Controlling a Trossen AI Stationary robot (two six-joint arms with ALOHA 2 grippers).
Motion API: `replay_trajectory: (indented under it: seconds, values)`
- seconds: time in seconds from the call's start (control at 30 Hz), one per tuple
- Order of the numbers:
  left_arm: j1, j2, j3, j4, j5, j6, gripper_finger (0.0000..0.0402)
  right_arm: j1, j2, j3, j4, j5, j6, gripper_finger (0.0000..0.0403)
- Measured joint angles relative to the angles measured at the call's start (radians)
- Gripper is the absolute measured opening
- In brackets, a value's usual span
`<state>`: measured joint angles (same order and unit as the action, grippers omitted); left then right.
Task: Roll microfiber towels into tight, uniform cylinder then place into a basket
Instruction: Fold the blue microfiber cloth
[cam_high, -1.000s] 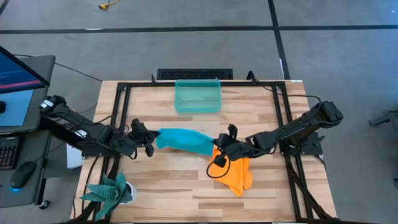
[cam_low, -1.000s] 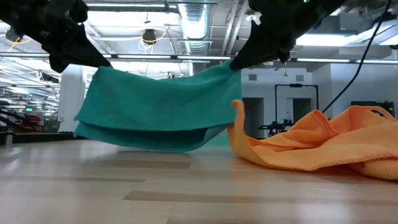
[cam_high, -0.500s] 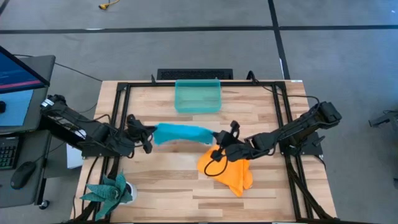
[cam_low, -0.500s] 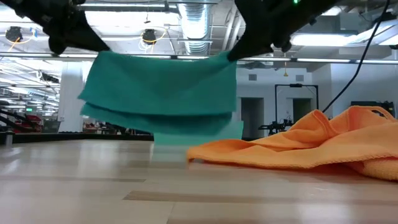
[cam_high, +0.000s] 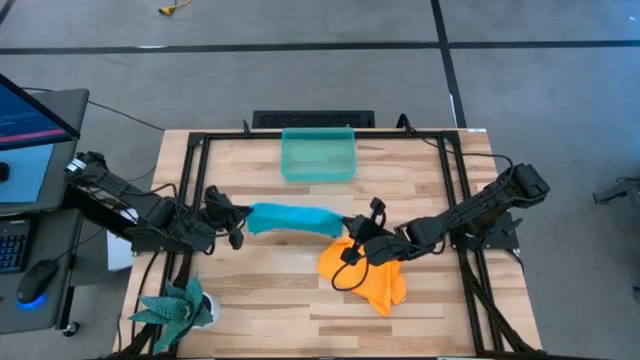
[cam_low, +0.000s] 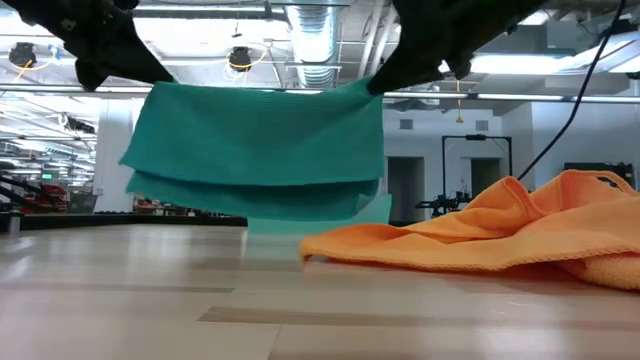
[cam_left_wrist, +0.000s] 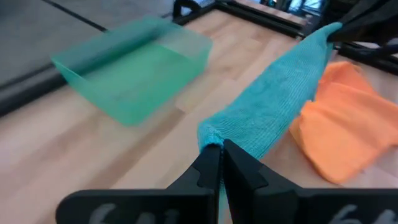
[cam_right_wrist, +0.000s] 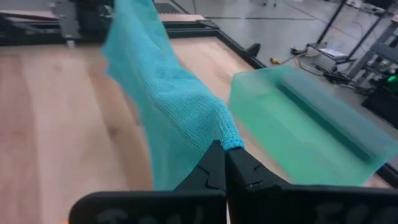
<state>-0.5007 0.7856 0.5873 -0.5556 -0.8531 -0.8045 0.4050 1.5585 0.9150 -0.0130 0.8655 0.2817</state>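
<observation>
The teal-blue microfiber towel (cam_high: 295, 218) hangs stretched between my two grippers above the table's middle, doubled over, with its lower edges (cam_low: 250, 205) clear of the wood. My left gripper (cam_high: 240, 215) is shut on its left end and my right gripper (cam_high: 350, 228) on its right end. The orange-yellow towel (cam_high: 372, 275) lies crumpled on the table below and to the right of my right gripper. The teal-green basket (cam_high: 318, 153) stands near the far edge. My left gripper pinches the towel's bunched left upper corner (cam_left_wrist: 210, 137) between its two fingers, coming from the table's left and slanting a little downward. The towel hangs clear of the table and runs nearly taut to the other gripper. My right gripper pinches the towel's bunched right upper corner (cam_right_wrist: 229, 138) between its two fingers, coming from the table's right and slanting a little downward. The cloth hangs below the hold in layers, clear of the table.
A green spiky plant in a white pot (cam_high: 180, 308) stands at the near left corner. A black frame (cam_high: 190, 180) runs along the table's left, right and far sides. Bare wood lies in front of the hanging towel.
Both grippers have lifted the teal towel and drawn it straighter: it sagged low over the table, now hangs higher with its top edge nearly level. My right gripper has turned at the wrist. The orange towel's raised left edge has fallen flat onto the table.
</observation>
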Motion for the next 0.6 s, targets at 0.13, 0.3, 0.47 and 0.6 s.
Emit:
replay_trajectory:
  seconds: [0.13, 0.3, 0.47, 0.6]
  values:
    - [-0.038, 0.0, 0.0, -0.004, 0.06, -0.085, 0.0, 0.04, 0.0, 0.0, 0.031, 0.0, -0.002, 0.0008]
    - [-0.077, 0.0, 0.0, -0.075, 0.06, -0.192, 0.0, 0.034, 0.0, 0.0, 0.04, -0.004, 0.008, 0.0008]
    - [-0.039, 0.032, 0.0, -0.243, 0.014, -0.365, 0.0, -0.065, 0.001, -0.005, -0.056, -0.04, 0.124, 0.0008]
    - [0.016, 0.093, -0.031, -0.259, 0.03, -0.439, 0.0, -0.126, 0.033, -0.002, -0.075, -0.112, 0.188, 0.0008]
